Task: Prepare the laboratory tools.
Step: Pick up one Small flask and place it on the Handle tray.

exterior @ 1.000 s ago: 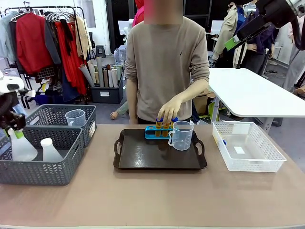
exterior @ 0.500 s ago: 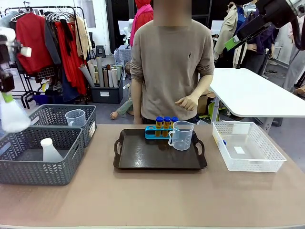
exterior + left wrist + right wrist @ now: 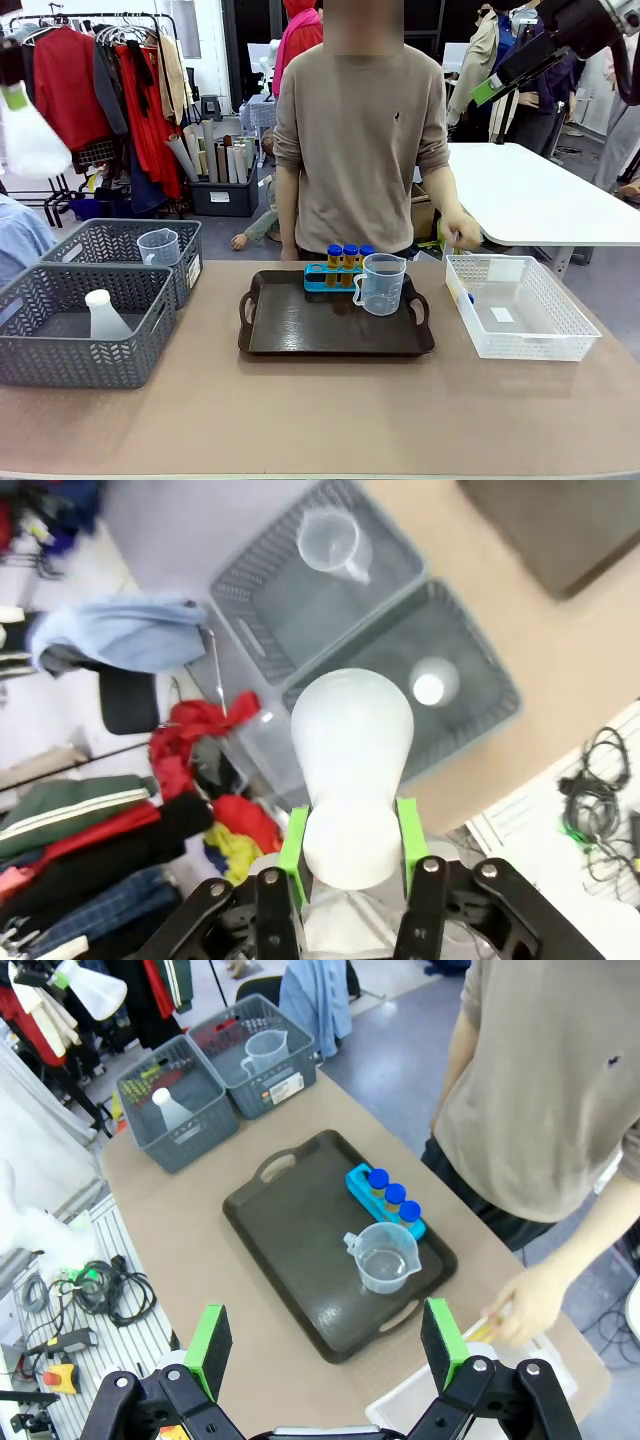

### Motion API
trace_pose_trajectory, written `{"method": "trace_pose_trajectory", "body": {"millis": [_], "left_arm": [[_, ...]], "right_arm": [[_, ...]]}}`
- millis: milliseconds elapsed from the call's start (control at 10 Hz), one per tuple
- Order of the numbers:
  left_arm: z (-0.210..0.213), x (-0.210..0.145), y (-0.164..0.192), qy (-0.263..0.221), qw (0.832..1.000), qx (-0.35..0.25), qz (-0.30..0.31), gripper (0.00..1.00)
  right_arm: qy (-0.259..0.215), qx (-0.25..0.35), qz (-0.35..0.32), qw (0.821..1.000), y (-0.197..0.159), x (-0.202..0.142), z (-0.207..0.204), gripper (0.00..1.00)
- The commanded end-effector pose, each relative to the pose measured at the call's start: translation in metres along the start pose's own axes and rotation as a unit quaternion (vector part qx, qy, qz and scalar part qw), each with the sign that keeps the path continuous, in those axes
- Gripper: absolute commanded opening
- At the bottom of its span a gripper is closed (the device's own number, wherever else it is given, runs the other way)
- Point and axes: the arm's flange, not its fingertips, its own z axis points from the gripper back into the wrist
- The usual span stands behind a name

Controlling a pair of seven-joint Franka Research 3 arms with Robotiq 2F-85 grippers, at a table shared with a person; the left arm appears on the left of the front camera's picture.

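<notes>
Status on the tool prep, all positions relative to the tray (image 3: 300, 325):

- Done: the rack (image 3: 318, 278) sits on the tray's far edge with three blue-capped tubes (image 3: 349, 256) upright in it. The beaker (image 3: 382, 284) stands on the tray just right of the rack, touching or almost touching it.
- Rack's leftmost hole looks empty, so probably one tube to go. The person's hand (image 3: 462, 230) is off the tray's far right corner, over the far end of the white basket (image 3: 560, 345). Something small and blue lies in the basket there, and it can't be identified from here.
- In progress: the left claw (image 3: 350, 815) is clamped on the neck of the conical flask (image 3: 352, 725), green pads on both sides, flask body hanging clear. It's high up and well left of the tray, above the grey baskets (image 3: 90, 365).
- Right claw (image 3: 325, 1335): jaws spread wide, nothing in them, parked high above the tabletop (image 3: 320, 420) on the tray's right side.
- A spare flask (image 3: 104, 314) and spare beaker (image 3: 158, 246) sit in the grey baskets left of the tray.
- Left to do, my read: carry the flask across and set it on the bare near part of the tray, then add the fourth tube.
</notes>
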Motion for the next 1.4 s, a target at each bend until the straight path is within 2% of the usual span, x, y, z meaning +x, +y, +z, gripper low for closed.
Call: {"method": "trace_pose_trajectory", "body": {"millis": [0, 200, 300, 800, 900, 1000, 1100, 1300], "left_arm": [[0.021, 0.004, 0.009, -0.007, 1.000, 0.004, -0.027, 0.00], [0.022, -0.005, 0.018, -0.009, 0.999, -0.016, -0.043, 0.00], [0.028, 0.003, 0.000, -0.016, 1.000, 0.007, -0.019, 0.00], [0.027, 0.004, 0.002, -0.013, 1.000, 0.002, -0.027, 0.00], [0.041, 0.014, -0.008, -0.045, 0.998, -0.001, -0.045, 0.00], [0.051, 0.032, -0.013, -0.019, 1.000, 0.008, -0.023, 0.00], [0.062, 0.052, -0.027, -0.012, 0.997, 0.001, -0.080, 0.00], [0.078, 0.080, -0.038, -0.005, 0.991, -0.016, -0.133, 0.00]], "right_arm": [[-0.005, 0.003, 0.002, 1.000, 0.001, 0.001, 0.000, 1.00], [-0.005, 0.003, 0.002, 1.000, 0.001, 0.001, 0.000, 1.00], [-0.005, 0.003, 0.002, 1.000, 0.001, 0.001, 0.000, 1.00], [-0.005, 0.003, 0.002, 1.000, 0.001, 0.001, 0.000, 1.00], [-0.005, 0.003, 0.002, 1.000, 0.001, 0.001, 0.000, 1.00], [-0.005, 0.003, 0.002, 1.000, 0.001, 0.001, 0.000, 1.00], [-0.005, 0.003, 0.002, 1.000, 0.001, 0.001, 0.000, 1.00], [-0.005, 0.003, 0.002, 1.000, 0.001, 0.001, 0.000, 1.00]]}}
